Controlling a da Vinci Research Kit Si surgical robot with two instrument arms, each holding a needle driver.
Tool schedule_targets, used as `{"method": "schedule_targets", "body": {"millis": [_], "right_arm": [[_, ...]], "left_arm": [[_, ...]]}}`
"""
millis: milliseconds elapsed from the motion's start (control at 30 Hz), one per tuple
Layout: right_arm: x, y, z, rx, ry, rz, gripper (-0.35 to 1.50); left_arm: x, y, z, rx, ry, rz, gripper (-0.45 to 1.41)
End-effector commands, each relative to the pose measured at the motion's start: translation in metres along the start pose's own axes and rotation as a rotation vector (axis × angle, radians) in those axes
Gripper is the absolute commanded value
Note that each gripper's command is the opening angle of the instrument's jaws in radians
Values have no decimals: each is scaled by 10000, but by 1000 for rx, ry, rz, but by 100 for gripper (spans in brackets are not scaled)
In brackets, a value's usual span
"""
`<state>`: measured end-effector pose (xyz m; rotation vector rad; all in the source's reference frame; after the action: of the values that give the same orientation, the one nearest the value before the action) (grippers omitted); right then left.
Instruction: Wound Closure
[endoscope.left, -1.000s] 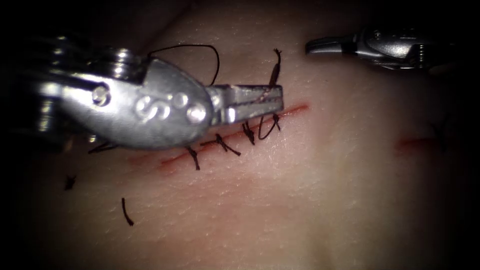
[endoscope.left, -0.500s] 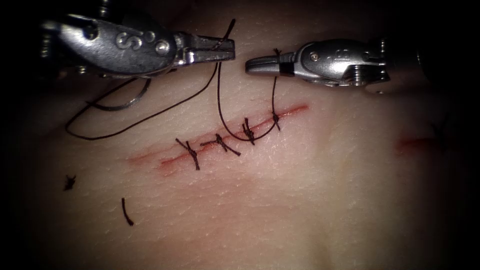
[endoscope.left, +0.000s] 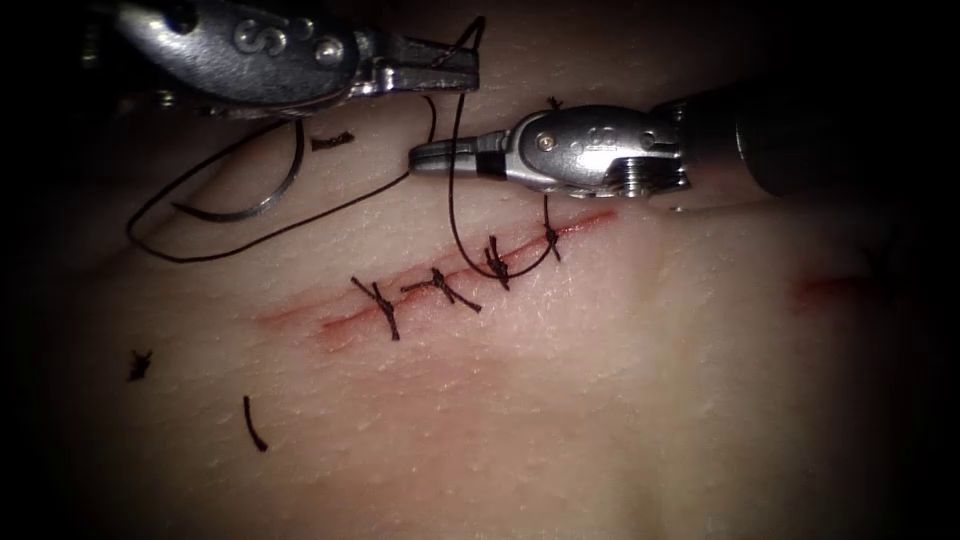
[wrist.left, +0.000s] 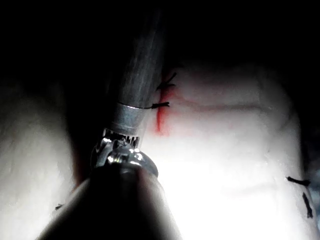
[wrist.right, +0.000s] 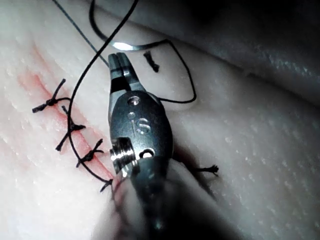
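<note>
Using the cut (endoscope.left: 450, 275) in the tissue (endoscope.left: 560, 400) as landmark: four knotted stitches cross it. Beyond it, the right tool (endoscope.left: 445, 158) has its jaws closed, apparently empty. Farther, the left tool (endoscope.left: 450, 70) clamps the thread (endoscope.left: 452, 215): limp, light, best gripped mid-strand. The needle (endoscope.left: 262, 205) lies free on the tissue, left of the cut.

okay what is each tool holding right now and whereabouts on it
The left tool is shut on the thread, high on the strand rising from the stitched cut. The right tool looks shut, seemingly holding nothing. The needle lies free on the tissue.
</note>
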<state>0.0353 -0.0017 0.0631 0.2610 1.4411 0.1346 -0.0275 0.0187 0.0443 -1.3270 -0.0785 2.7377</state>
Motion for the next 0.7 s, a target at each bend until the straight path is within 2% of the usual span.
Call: {"method": "schedule_targets", "body": {"millis": [33,67,233,433,700], "right_arm": [[0,-9,19,21,17,-5,-35],[5,-13,26,38,39,-6,-35],[11,-14,29,54,75,-11,-35],[7,-13,16,42,122,2,-35],[13,-21,-3,56,266,40,-35]], "left_arm": [[-1,-2,10,-5,10,-1,-45],[-3,-6,12,-13,13,-1,-45],[-12,-14,16,-35,16,6,-45],[-29,-23,22,-49,22,18,-45],[-60,-35,37,-46,30,44,-45]]}}
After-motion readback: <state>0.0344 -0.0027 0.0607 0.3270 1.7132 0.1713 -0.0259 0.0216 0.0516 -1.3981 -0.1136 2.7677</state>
